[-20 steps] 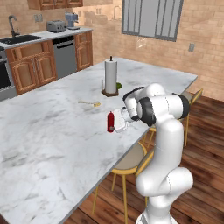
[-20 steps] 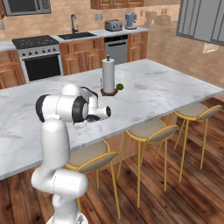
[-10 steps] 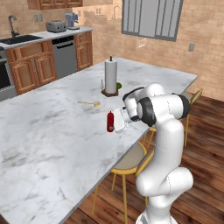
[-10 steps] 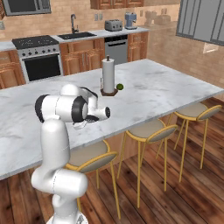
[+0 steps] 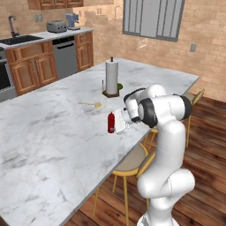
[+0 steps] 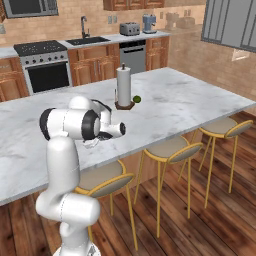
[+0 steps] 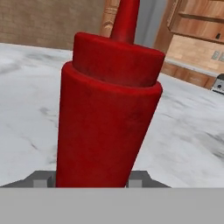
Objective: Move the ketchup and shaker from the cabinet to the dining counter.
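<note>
The slim red ketchup squeeze bottle (image 5: 111,122) stands upright on the white-grey veined marble table (image 5: 48,132) near its stool-side edge. The end effector (image 5: 115,125) sits narrowly around it; I cannot tell whether it grips. Release fully, then retreat straight back without tipping it.

The ketchup (image 5: 111,122) is solid red, bottle and tapered cap alike, plain with no label showing. The dining counter (image 5: 53,132) is white marble with soft grey veining. The stools (image 6: 170,148) have yellow legs and tan seats. The paper towel roll (image 5: 111,77) is white on a dark base; beside it lies something small and green (image 6: 137,99), perhaps a lime
</note>
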Tool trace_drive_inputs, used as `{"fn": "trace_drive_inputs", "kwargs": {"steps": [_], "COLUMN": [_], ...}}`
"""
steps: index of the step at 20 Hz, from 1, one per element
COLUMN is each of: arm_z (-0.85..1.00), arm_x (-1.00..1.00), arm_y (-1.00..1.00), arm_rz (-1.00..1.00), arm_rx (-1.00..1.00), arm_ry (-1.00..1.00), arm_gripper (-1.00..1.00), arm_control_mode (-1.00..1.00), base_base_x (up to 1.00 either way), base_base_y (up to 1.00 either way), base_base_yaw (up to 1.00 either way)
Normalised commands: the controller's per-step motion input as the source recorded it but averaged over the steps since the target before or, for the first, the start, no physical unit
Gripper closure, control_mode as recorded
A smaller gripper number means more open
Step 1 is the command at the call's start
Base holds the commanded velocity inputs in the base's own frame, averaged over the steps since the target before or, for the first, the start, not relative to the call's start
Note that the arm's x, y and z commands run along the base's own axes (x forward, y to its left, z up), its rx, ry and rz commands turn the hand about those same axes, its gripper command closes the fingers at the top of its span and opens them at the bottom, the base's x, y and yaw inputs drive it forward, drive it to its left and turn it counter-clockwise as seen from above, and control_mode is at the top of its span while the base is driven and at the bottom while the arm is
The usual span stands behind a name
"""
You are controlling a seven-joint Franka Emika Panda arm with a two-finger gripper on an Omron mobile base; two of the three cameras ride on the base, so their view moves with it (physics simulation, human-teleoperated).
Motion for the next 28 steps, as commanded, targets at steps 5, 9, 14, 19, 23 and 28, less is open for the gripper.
{"fn": "trace_drive_inputs", "kwargs": {"steps": [5,9,14,19,23,28], "arm_z": [-0.07,0.0,0.05,0.05,0.05,0.1], "arm_x": [0.0,-0.01,-0.07,-0.09,-0.08,-0.09], "arm_y": [-0.01,-0.02,0.0,0.0,-0.01,-0.1], "arm_rz": [0.0,-0.01,-0.03,-0.04,-0.03,-0.03], "arm_rx": [-0.01,0.0,0.0,0.0,0.0,0.0], "arm_ry": [-0.02,0.0,-0.05,-0.07,-0.06,-0.01], "arm_gripper": [-1.0,-1.0,-1.0,-1.0,-1.0,-1.0], "arm_control_mode": [-1.0,-1.0,-1.0,-1.0,-1.0,-1.0], "base_base_x": [0.0,0.0,0.0,0.0,0.0,0.0], "base_base_y": [0.0,0.0,0.0,0.0,0.0,0.0], "base_base_yaw": [0.0,0.0,0.0,0.0,0.0,0.0]}}
